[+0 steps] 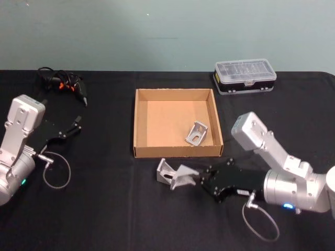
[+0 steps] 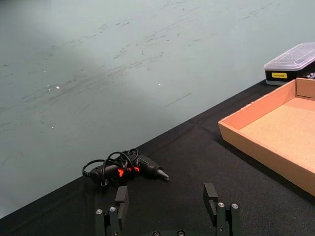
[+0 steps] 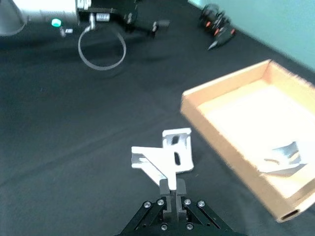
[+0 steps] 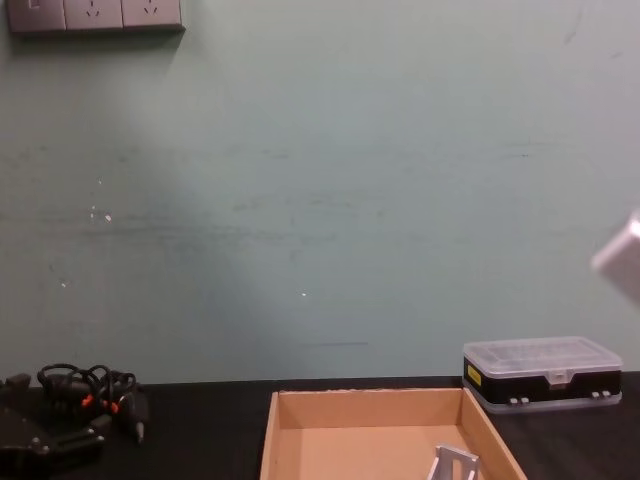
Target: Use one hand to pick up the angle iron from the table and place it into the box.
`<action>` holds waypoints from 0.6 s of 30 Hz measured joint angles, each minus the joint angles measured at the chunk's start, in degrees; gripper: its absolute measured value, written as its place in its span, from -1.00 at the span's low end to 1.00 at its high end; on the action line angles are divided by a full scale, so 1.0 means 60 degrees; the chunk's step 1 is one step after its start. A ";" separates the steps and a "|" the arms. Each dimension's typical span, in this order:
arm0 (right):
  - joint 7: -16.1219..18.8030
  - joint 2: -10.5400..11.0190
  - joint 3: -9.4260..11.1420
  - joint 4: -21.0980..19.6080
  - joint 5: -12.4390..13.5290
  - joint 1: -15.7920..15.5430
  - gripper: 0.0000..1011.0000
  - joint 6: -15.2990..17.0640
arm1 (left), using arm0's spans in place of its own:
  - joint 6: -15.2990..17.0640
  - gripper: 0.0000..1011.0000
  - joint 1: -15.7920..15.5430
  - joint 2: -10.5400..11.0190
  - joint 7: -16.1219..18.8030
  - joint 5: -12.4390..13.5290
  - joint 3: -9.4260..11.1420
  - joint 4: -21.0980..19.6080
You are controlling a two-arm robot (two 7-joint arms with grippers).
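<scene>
R tool (image 1: 198,179) clenched on angle iron (image 1: 171,174) just in front of box (image 1: 178,151); L tool (image 1: 73,128) released, parked far left.

Readable text: none.
Case (image 2: 290,61) label (image 2: 278,75): yellow sticker on the black side, dark print too small to make out.

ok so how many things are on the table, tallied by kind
angle iron: 2
cardboard box: 1
black case with clear lid: 1
corded black and orange tool: 1
total: 5
</scene>
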 joint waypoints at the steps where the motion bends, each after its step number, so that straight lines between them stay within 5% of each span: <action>1: -0.0115 0.0038 0.0104 -0.0150 0.0002 -0.0020 -0.89 0.0009 | 0.0000 0.98 0.0000 0.0000 0.0000 0.0001 0.0000 0.0000; 10: -0.0754 -0.0135 0.0541 -0.0457 -0.0203 0.0258 -0.89 0.0300 | 0.0000 0.98 -0.0001 0.0000 0.0000 0.0000 -0.0001 0.0000; 18: -0.1208 -0.0958 0.0341 0.0387 -0.0965 0.1286 -0.89 0.0973 | 0.0000 0.98 0.0000 0.0000 0.0000 0.0000 0.0000 0.0000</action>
